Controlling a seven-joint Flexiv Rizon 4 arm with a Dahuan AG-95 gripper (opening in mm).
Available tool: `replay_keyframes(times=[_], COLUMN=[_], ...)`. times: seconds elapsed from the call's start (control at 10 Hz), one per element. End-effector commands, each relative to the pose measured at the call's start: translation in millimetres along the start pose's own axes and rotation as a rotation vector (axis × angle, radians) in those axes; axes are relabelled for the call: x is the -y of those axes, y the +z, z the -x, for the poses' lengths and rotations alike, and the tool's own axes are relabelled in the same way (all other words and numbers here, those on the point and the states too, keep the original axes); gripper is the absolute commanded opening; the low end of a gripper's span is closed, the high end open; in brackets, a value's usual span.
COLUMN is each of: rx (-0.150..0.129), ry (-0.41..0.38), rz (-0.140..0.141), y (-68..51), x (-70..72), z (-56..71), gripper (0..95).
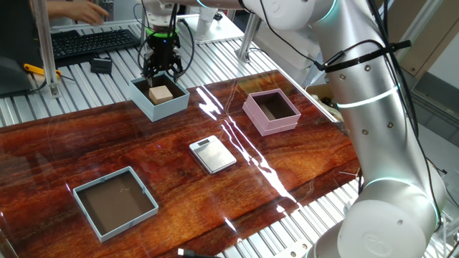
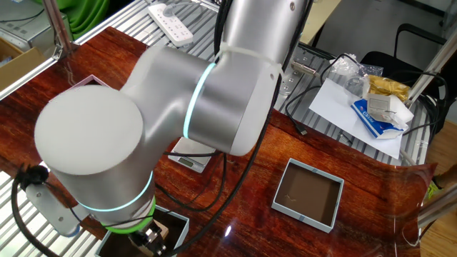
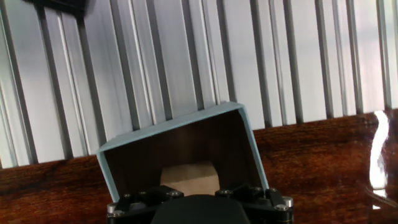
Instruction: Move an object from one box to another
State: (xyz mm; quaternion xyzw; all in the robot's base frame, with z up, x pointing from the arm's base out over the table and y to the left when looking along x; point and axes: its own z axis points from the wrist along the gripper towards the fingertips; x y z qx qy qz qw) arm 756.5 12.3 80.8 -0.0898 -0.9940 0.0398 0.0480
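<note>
- At the far left of one fixed view we see a black keyboard (image 1: 93,41) on the metal slats behind the table, with a small black block (image 1: 101,65) just in front of it and a yellow-handled tool (image 1: 40,71) further left.
- In the near left corner of the wooden table (image 1: 86,143) sits a wide, shallow grey-blue tray (image 1: 115,201), well apart from the other boxes.
- At the back edge of the table we find the tall light blue box (image 1: 159,98); the tan cube (image 1: 161,93) rests on its dark floor.
- The gripper (image 1: 161,70) hangs just above that box, pointing down, its fingers spread and not touching the cube: it is released and carries nothing.
- In the hand view the same cube (image 3: 189,178) lies inside the blue box (image 3: 245,134), partly hidden by the gripper's black body at the bottom edge.
- Near the table's middle lies a flat silver scale (image 1: 212,154), between the tray and the pink box.
- To the right stands the pink box (image 1: 271,112), with only its dark floor showing inside.
- The silver arm (image 1: 358,79) crosses the right side and covers the table's right edge; in the other fixed view it blocks most of the table.
</note>
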Motion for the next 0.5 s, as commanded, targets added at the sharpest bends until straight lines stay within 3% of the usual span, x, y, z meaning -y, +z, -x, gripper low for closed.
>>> replay_keyframes(times=[0.1, 0.5], rx=[-0.013, -0.025], ry=[0.012, -0.012], rz=[-0.008, -0.01], y=[-1.3, -6.0], x=[0.7, 4.4], z=[1.1, -1.9], gripper=[76.0, 76.0])
